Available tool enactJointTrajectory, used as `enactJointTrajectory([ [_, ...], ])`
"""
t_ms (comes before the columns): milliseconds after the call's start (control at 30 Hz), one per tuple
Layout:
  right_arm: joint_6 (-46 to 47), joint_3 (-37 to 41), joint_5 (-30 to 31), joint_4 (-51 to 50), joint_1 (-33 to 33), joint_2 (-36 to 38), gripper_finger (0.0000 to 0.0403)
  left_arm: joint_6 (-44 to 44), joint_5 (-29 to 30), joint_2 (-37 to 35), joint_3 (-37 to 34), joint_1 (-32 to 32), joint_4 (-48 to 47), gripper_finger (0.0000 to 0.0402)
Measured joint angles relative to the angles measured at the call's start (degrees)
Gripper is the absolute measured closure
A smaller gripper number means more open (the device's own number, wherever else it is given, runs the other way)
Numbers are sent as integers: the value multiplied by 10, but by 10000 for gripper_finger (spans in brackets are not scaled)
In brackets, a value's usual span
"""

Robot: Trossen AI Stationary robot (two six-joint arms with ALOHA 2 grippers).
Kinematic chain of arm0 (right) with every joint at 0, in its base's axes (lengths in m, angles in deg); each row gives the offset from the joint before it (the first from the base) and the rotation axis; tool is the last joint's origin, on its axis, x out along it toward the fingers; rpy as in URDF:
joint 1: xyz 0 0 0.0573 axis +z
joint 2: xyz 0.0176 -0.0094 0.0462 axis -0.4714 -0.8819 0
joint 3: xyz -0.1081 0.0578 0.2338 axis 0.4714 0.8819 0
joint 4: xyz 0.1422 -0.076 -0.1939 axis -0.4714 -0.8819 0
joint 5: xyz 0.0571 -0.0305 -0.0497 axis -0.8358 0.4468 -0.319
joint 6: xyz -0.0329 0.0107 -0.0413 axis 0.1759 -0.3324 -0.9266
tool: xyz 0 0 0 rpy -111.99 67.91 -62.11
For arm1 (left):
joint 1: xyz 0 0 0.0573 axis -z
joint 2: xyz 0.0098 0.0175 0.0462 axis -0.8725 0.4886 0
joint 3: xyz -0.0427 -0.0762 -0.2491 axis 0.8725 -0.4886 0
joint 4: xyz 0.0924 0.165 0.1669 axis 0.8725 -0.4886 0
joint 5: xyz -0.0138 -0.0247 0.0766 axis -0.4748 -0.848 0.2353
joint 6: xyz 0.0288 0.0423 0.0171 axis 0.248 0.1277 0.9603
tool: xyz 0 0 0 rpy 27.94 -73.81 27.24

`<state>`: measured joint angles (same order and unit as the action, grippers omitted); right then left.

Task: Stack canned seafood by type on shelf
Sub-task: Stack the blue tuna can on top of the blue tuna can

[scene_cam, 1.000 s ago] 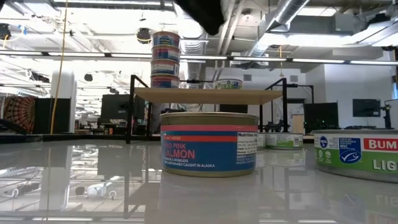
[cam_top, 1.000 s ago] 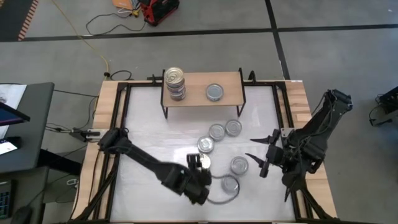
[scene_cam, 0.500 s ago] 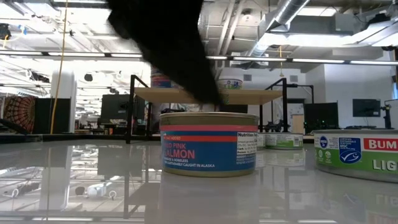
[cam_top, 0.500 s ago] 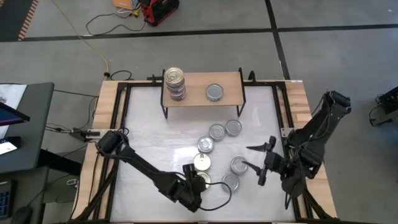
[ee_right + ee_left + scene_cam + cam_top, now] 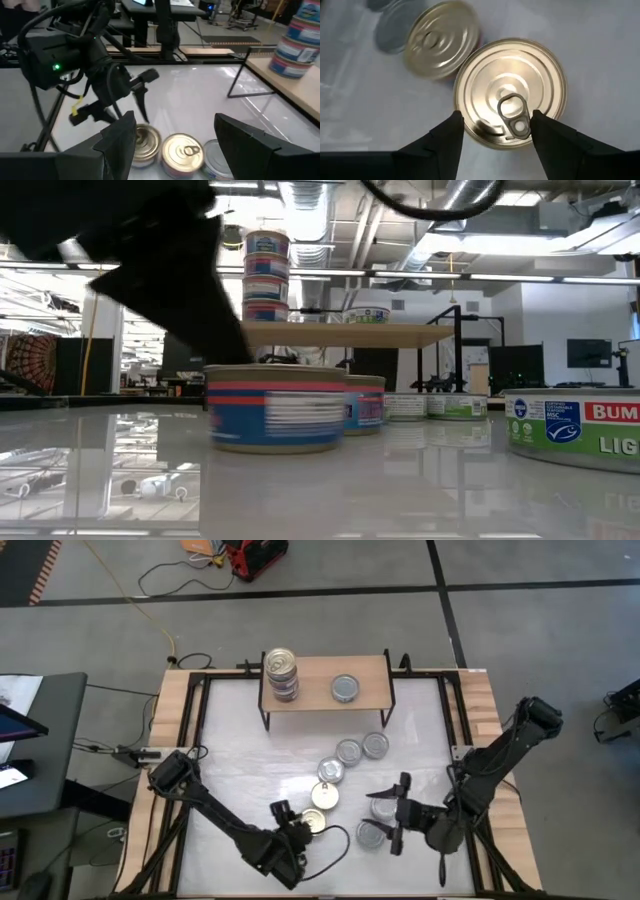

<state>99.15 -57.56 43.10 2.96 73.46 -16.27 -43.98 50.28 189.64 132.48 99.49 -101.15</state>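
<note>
The left claw point(image 5: 496, 131) has dropped to the near edge of a gold-lidded tin point(image 5: 511, 106).

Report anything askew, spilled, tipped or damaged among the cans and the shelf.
Nothing stands out. The stack of cans and the single can sit upright on the shelf. The loose cans lie flat, lids up, on the white table. No spill or dent shows.

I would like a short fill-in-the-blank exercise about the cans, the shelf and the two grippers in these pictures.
1. The stack on the shelf is ___ cans high.
2. Beside the stack, the shelf holds ___ single can.
3. The left gripper's fingers stand at the near edge of a ___-lidded can.
4. The right gripper is ___, holding nothing.

Missing words: four; one; gold; open
</note>
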Motion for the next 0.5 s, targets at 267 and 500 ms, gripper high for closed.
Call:
enactJointTrajectory([
  [267, -2, -8, -13, 19, -8, -14, 112, -43, -3, -20, -1, 22, -58, 204],
  [500, -11, -15, -13, 20, -3, -13, 112, -2, -49, -69, -1, -19, -62, 223],
])
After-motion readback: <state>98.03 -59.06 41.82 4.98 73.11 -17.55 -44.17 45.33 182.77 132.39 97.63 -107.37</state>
